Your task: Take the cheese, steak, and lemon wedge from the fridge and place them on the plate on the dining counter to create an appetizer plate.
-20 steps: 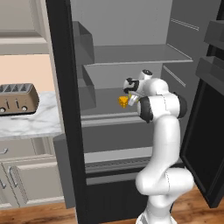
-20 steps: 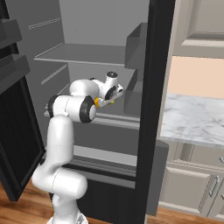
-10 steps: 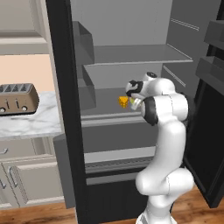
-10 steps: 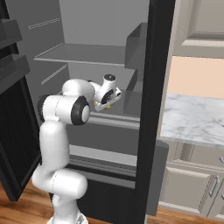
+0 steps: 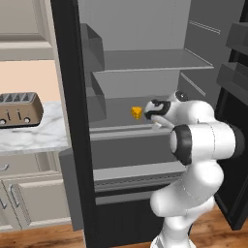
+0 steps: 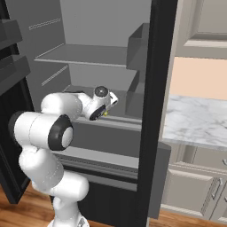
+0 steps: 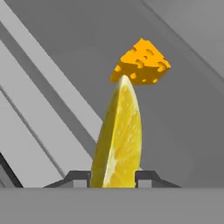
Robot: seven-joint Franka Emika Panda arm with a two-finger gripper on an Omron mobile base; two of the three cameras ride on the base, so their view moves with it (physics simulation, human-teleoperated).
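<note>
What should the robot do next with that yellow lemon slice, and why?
Probably finish squeezing, then lift a little and pull back out of the fridge. In the hand view the lemon wedge stands between the two fingertips of the tool, which look snug against it. The cheese sits just behind on the shelf, so a straight pull back should avoid bumping it.

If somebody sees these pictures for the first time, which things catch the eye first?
The pale yellow crescent lemon wedge stands upright between the dark finger tips of the gripper. Just beyond it, the chunky orange-yellow cheese wedge sits on a grey shelf of the open black-framed fridge.
</note>
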